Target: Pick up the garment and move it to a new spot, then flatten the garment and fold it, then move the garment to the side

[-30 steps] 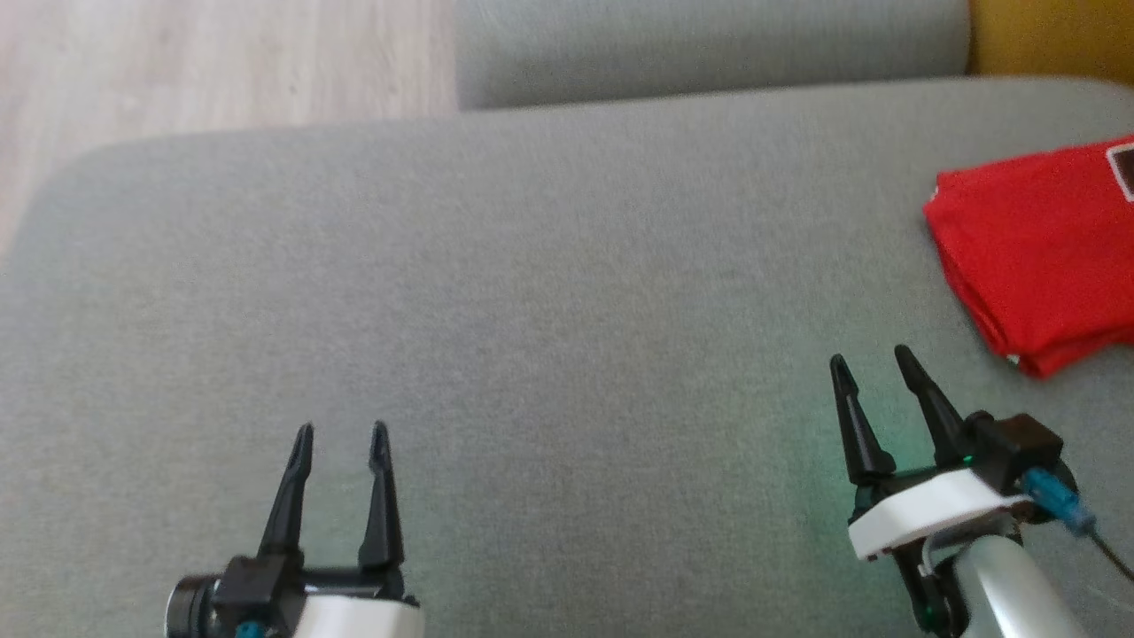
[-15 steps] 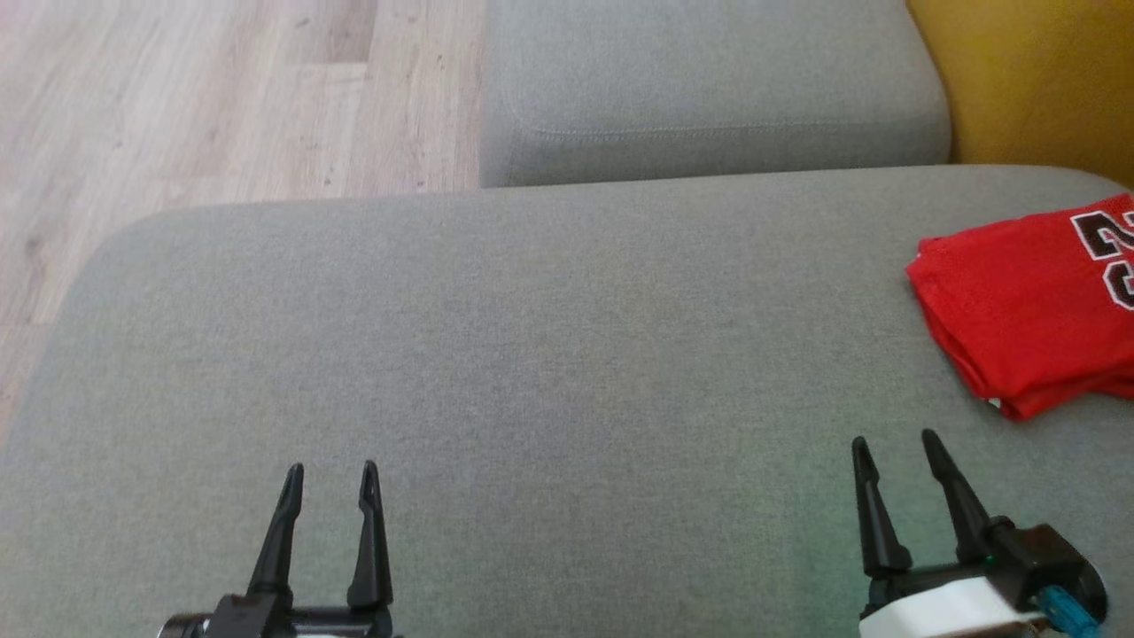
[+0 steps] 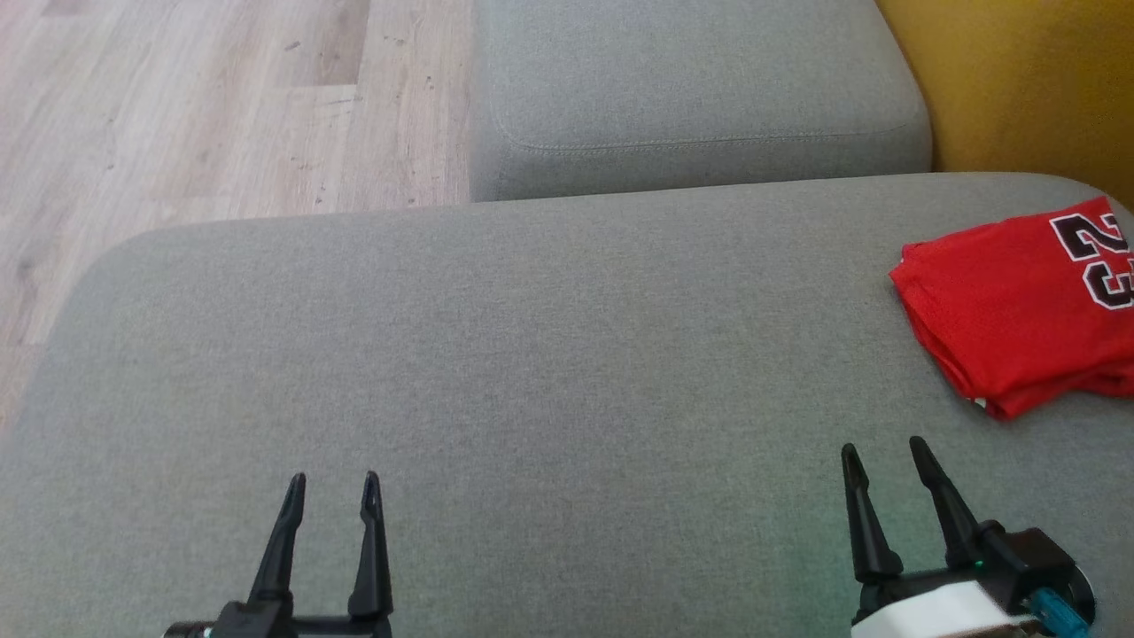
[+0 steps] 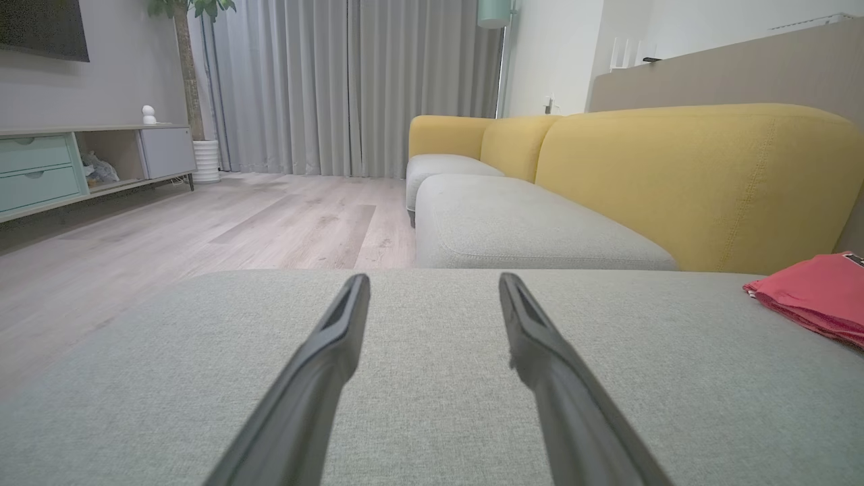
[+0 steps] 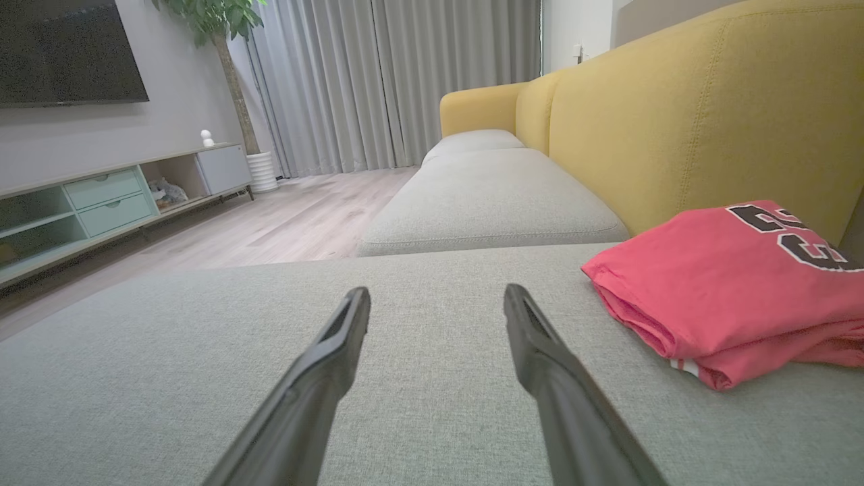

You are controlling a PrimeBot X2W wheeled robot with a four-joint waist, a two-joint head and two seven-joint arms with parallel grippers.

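Folded red garment (image 3: 1019, 310) lies on the grey cushion (image 3: 532, 354); left end effector (image 3: 334, 479) and right end effector (image 3: 881, 447), the latter near the garment, both gape empty.

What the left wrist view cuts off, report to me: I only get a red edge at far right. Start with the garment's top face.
Observer: The red garment lies folded, and the head view shows black numerals reading 23 on its top face.
Operator: Now place the right gripper for me.
Observer: The right gripper is open over the grey cushion, short of the garment's near corner and apart from it.
Operator: Check that corner.
Observer: In the right wrist view, a small white patch shows between the folded layers there.
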